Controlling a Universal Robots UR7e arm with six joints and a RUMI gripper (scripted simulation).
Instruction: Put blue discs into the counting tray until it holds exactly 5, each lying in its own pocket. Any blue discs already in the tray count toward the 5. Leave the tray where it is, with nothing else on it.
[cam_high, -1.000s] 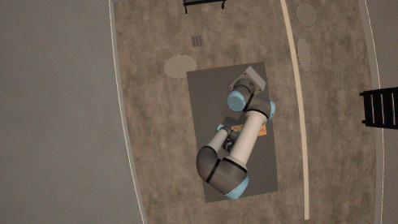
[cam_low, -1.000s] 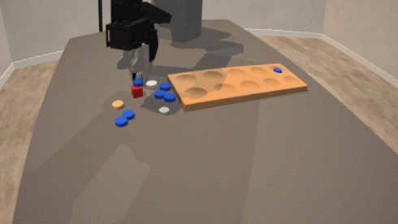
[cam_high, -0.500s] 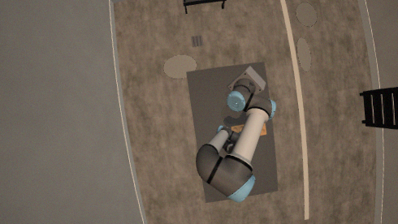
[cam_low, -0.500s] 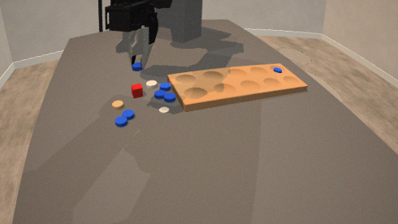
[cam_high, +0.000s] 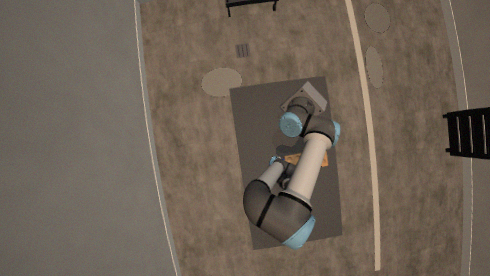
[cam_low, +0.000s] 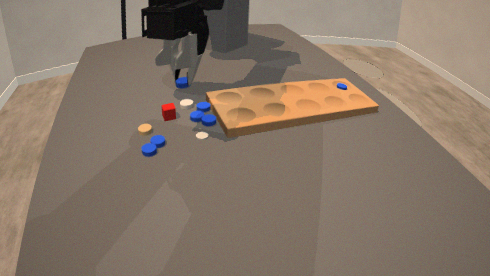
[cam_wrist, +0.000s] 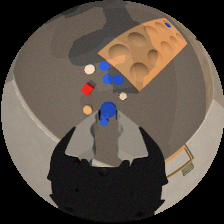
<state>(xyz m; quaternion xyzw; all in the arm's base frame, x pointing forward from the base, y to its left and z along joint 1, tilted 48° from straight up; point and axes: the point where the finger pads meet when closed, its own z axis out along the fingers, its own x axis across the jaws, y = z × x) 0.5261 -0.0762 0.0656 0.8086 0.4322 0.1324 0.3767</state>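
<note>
Jaws around a blue disc (cam_low: 182, 83) (cam_wrist: 108, 108)

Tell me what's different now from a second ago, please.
In the exterior view, the end effector has moved up and to the right, away from the red cube, carrying the blue disc it already held. Nothing was newly grabbed or let go. The tray, the cube and the loose discs on the table stayed put.
</note>
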